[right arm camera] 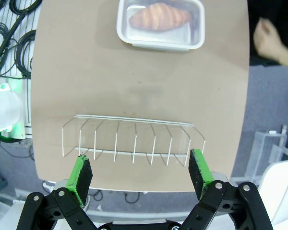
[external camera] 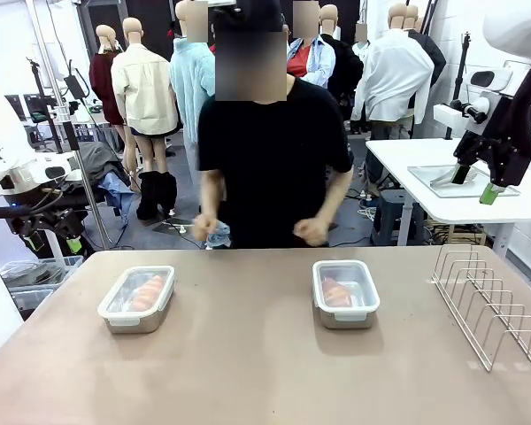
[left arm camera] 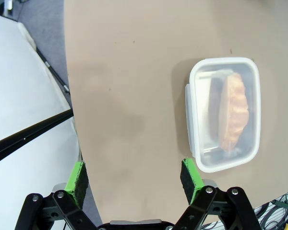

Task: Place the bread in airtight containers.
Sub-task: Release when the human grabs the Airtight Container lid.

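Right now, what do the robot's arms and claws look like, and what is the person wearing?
Both arms are white with black wrist hardware. The left claw and right claw are black linkages with silver pivot pins, ending in green pads. The right arm carries a white box near the wrist; black cables hang by the left arm. The person wears a black short-sleeved T-shirt.

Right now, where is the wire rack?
In the front view the wire rack stands at the table's right edge, right of the lidded tin.
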{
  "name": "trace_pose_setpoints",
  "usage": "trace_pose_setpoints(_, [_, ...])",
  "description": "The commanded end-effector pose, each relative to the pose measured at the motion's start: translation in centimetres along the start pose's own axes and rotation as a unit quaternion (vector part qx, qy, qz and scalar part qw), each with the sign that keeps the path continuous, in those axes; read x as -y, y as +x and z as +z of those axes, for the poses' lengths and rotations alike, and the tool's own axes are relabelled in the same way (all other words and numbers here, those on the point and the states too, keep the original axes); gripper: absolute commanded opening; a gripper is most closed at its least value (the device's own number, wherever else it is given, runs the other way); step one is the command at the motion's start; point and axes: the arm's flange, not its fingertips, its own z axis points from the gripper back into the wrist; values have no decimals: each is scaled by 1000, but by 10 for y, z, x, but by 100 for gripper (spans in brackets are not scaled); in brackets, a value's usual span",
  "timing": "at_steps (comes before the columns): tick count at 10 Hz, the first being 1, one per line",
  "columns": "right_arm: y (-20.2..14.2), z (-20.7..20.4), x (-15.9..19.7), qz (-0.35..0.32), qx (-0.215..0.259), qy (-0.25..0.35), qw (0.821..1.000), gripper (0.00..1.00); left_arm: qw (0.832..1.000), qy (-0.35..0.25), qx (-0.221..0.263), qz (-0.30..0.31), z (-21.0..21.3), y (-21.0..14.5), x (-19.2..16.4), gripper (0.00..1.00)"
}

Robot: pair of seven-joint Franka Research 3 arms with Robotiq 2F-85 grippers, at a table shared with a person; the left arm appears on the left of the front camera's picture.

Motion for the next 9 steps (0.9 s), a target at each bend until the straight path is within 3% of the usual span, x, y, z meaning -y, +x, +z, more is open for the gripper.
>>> trace_pose_setpoints(1, [1, 0, 3, -2, -3, 2, 1000, 100, 1000, 13, -2, 4, 1, -2, -1, 100])
trace_pose_setpoints(9, [1, 0, 3, -2, -3, 2, 1000, 100, 1000, 13, -2, 4, 1, -2, -1, 100])
